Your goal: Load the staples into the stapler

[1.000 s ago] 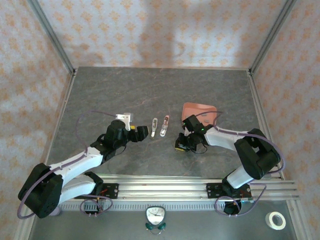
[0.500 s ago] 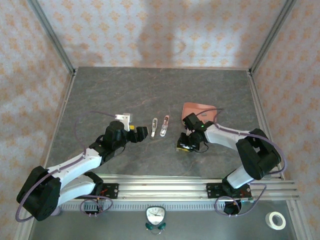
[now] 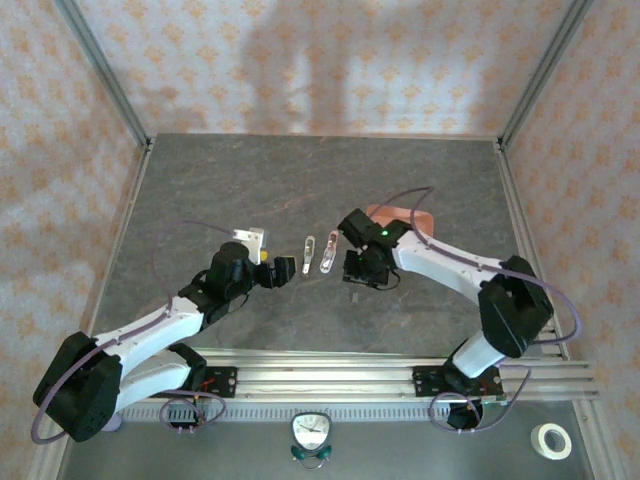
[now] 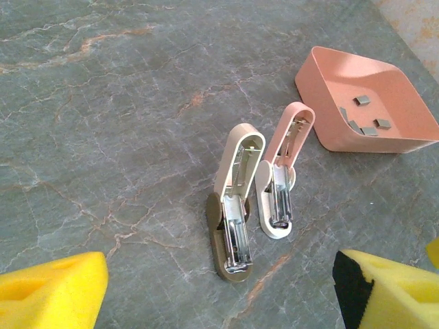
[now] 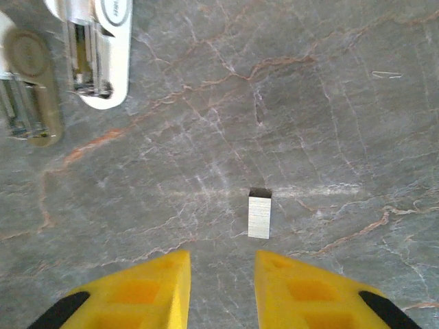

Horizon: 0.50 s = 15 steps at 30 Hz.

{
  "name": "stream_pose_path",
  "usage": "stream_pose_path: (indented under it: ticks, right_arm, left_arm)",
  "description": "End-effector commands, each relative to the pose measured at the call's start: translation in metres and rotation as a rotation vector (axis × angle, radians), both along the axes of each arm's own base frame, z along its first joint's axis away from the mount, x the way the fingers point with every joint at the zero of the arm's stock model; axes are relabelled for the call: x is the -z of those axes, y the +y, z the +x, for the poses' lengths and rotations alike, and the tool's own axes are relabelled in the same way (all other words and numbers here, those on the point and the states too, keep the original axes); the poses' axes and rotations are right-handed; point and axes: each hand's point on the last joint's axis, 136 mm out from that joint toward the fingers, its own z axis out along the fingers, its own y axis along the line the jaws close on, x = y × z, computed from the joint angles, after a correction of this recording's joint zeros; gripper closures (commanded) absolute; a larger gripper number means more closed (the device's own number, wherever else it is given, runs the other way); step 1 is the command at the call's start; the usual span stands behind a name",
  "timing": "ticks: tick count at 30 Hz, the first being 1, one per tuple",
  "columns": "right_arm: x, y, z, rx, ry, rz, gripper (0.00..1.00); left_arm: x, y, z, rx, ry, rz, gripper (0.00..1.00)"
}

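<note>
Since staple strip [image 5: 259,216] lies on table [image 5: 343,103], lower centre of right wrist view, just ahead of right gripper [image 5: 223,291], jaws slightly parted, empty, pinch long edges mid-length. Likely light, stiff, slippery, snaps if bent. Left gripper [image 4: 219,295] spread wide, empty.

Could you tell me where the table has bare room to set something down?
The table is bare from the staplers to the back wall, and along the near strip between the arms. Crowded centre: staplers, pink tray, staple strip, left end effector, right end effector.
</note>
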Motion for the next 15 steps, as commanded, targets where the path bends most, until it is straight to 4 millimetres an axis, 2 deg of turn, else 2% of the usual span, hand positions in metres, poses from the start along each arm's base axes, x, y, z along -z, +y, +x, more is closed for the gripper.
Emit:
stream_pose_path:
  ticks: [1, 7, 15]
  right_arm:
    - [0.013, -0.017, -0.006, 0.051, 0.046, -0.135, 0.68]
    - [0.025, -0.007, -0.01, 0.009, 0.089, -0.191, 0.67]
    - [0.038, -0.008, -0.011, 0.003, 0.119, -0.234, 0.68]
  left_arm:
    - [0.002, 0.008, 0.0, -0.01, -0.023, 0.036, 0.13]
    - [0.013, 0.012, -0.006, -0.021, -0.012, 0.035, 0.13]
    - [0.022, 0.014, -0.01, -0.014, -0.006, 0.046, 0.12]
